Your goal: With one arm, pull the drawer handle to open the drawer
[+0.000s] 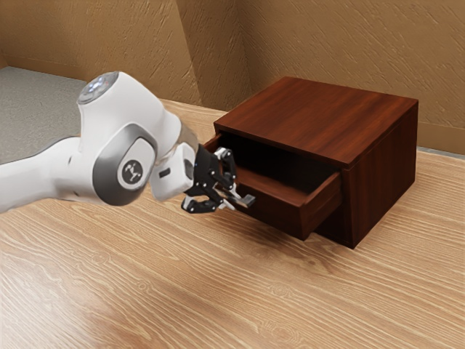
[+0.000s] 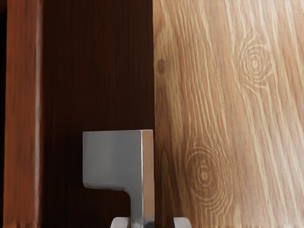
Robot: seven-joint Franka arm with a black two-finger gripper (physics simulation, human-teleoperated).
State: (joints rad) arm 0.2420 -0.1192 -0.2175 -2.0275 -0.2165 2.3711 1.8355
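A dark wood cabinet point(image 1: 320, 116) stands on the table, and its drawer point(image 1: 287, 206) is slid partway out toward the exterior view's left. A grey metal handle point(image 1: 243, 198) sticks out of the drawer front. My gripper point(image 1: 224, 190) is at that handle with its fingers spread. In the wrist view the handle point(image 2: 118, 161) rises in front of the dark drawer front point(image 2: 95, 66). One fingertip point(image 2: 119, 222) lies against the handle's stem, while the other fingertip point(image 2: 182, 222) stands a little apart from it. The handle sits between the open fingers.
A light wooden tabletop point(image 1: 218, 291) stretches around the cabinet, seen beside the drawer front in the wrist view as the tabletop point(image 2: 228, 118). Brown walls rise behind the cabinet. My white arm point(image 1: 116, 156) comes in from the exterior view's left.
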